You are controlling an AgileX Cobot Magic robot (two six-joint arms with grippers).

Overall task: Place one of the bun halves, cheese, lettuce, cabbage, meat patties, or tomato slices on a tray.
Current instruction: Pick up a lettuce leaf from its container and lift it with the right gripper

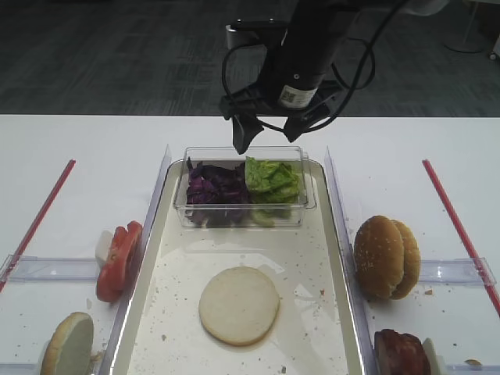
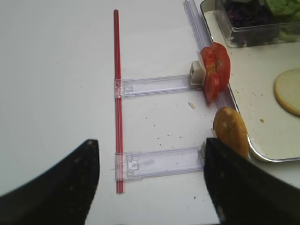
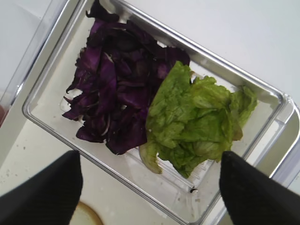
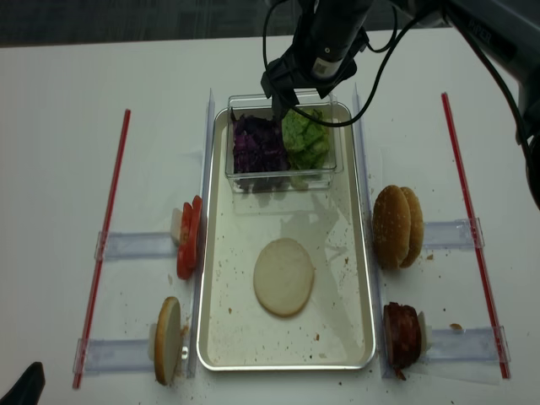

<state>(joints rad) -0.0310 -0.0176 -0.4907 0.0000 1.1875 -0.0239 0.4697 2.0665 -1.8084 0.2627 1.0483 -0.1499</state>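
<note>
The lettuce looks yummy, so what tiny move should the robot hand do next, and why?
Probably lower the right hand straight down onto the lettuce. It hangs open above the tub, and the wrist view shows the lettuce between its fingers. On the tray only a bun half lies, so greens seem a fair next layer.

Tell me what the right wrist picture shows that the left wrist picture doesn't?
Of the two, only the right wrist view shows the whole clear tub, purple cabbage beside green lettuce, under the open right end effector. The left wrist view shows tomato slices, an upright bun half and a red strip. Both catch the tray and the flat bun half.
</note>
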